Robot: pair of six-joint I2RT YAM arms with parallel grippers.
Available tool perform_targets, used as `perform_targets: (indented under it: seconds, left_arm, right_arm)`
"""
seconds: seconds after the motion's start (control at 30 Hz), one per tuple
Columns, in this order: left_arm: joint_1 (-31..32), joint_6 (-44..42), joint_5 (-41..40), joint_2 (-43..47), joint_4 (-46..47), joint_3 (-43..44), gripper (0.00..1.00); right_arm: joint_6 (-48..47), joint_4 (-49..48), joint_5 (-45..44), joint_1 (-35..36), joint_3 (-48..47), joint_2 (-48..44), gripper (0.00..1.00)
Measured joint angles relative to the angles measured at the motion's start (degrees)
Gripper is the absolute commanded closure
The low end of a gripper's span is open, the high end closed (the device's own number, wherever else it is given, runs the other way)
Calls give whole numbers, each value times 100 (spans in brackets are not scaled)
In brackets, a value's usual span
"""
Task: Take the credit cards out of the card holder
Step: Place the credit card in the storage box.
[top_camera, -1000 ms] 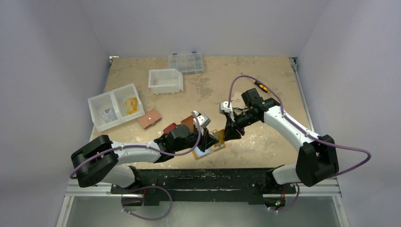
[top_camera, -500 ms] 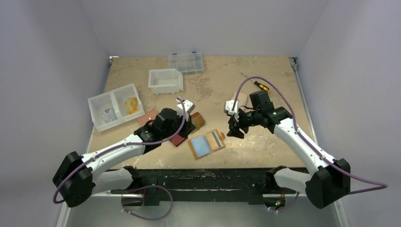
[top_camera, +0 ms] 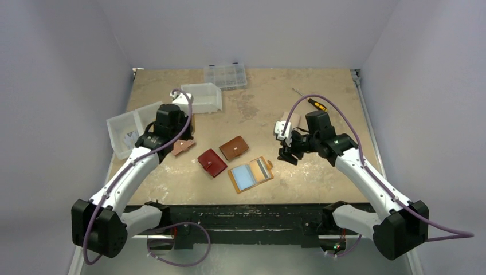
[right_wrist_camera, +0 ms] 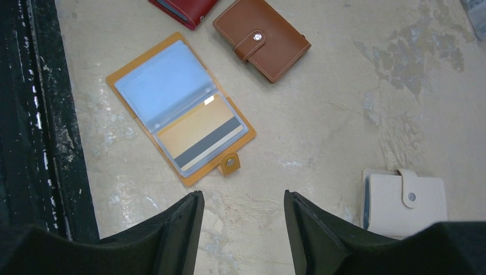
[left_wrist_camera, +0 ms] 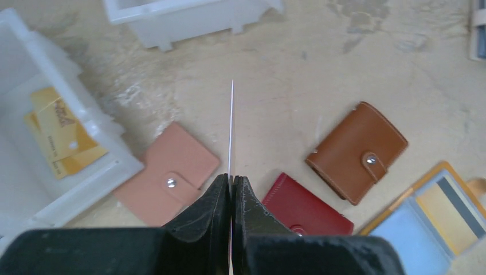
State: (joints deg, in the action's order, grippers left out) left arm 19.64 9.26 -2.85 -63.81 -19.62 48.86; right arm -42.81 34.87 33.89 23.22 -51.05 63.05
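Top view: the card holder [top_camera: 250,173] lies open near the front edge, with the right gripper [top_camera: 286,154] hovering just to its right. The left arm [top_camera: 137,163] reaches over by the divided bin [top_camera: 113,136]. Its load cannot be made out from here.

Left wrist: the left gripper [left_wrist_camera: 231,184] is pinched on a thin card [left_wrist_camera: 232,126], seen edge-on over the bare table beside the pink wallet [left_wrist_camera: 172,182]. Yellow cards [left_wrist_camera: 60,134] lie in the bin.

Right wrist: fingers spread, nothing held. A striped card [right_wrist_camera: 200,139] sits in the holder's pocket; the other sleeve looks empty.

Judgement: well along. One card is in transit and at least one is left to pull.
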Motion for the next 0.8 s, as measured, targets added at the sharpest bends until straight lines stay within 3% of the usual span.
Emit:
perform_targets:
  seconds: [0.43, 0.8]
  left_arm:
    - [-1915, -144, 282, -726, -68, 407, 100]
    - [-3036, -162, 437, -1193, 476, 422, 100]
  right_arm:
    - [17, -44, -22, 2, 68, -9, 41]
    - [17, -72, -35, 9, 94, 76, 42]
